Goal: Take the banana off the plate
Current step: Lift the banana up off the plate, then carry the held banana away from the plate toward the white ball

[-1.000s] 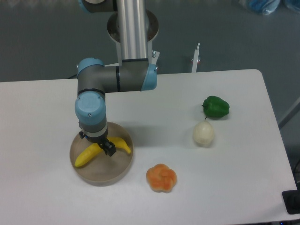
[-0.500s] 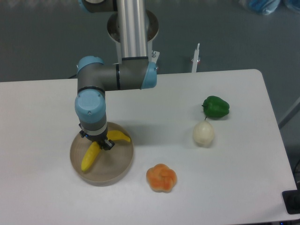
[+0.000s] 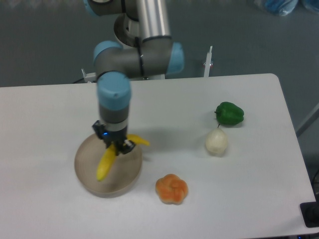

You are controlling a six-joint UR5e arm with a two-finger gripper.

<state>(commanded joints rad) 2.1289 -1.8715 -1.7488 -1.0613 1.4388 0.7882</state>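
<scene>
The yellow banana [image 3: 106,163] is held roughly level above the beige plate [image 3: 89,180], one end pointing toward the table's front and the other end sticking out to the right. My gripper [image 3: 118,148] is shut on the banana's middle, directly over the plate's right half. The arm's blue wrist rises straight up from the gripper. The banana is clear of the plate.
An orange lobed fruit [image 3: 171,188] lies just right of the plate. Farther right sit a white garlic-like bulb [image 3: 216,142] and a green pepper [image 3: 229,113]. The arm's base stands at the table's back edge.
The gripper has risen and shifted right with the banana in it. The banana has swung from lying in the plate to being held roughly level above it.
</scene>
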